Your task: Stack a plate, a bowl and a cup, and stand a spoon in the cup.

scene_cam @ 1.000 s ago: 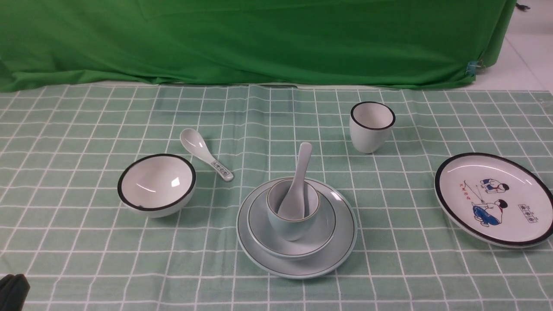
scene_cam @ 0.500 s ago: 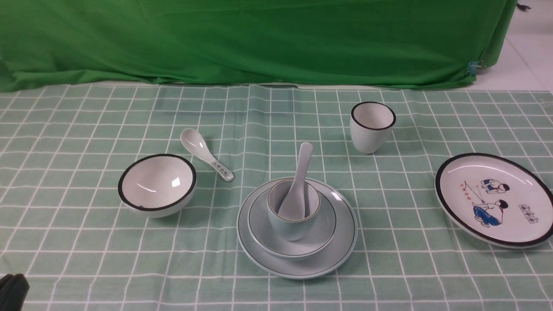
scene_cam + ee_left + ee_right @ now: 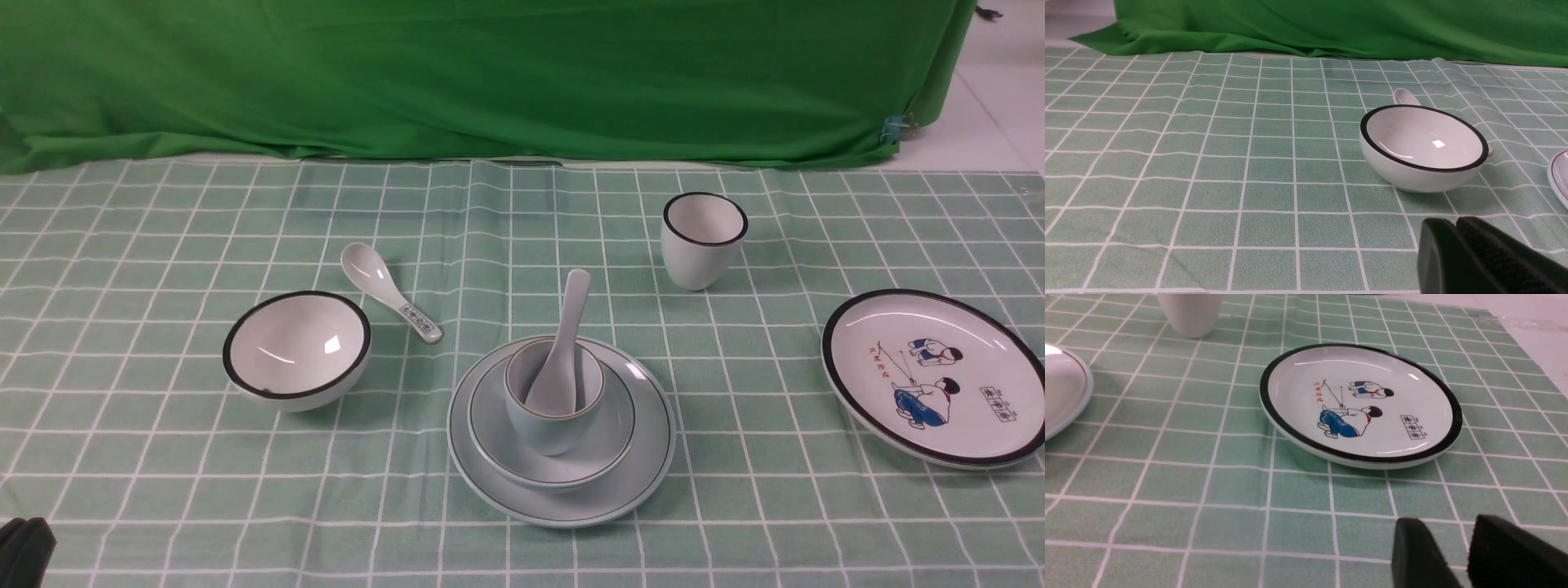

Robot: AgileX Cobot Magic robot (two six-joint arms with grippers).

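In the front view the pale blue-grey plate (image 3: 649, 478) lies at the table's centre front. The shallow bowl (image 3: 608, 453) sits on it and the pale blue cup (image 3: 549, 429) stands in the bowl. The plain white spoon (image 3: 570, 322) stands in the cup, its handle leaning up and away. My left gripper (image 3: 1455, 221) is shut on nothing, low at the near left; only a dark tip of it (image 3: 24, 551) reaches the front view's corner. My right gripper (image 3: 1448, 521) stands open and empty over the cloth, in front of the cartoon plate. The pale plate's edge (image 3: 1065, 396) shows in the right wrist view.
A white black-rimmed bowl (image 3: 296, 347) and a patterned spoon (image 3: 390, 292) lie left of the stack. A white black-rimmed cup (image 3: 702, 241) stands behind it to the right. The cartoon plate (image 3: 935, 376) lies at the far right. A green curtain (image 3: 490, 73) closes the back.
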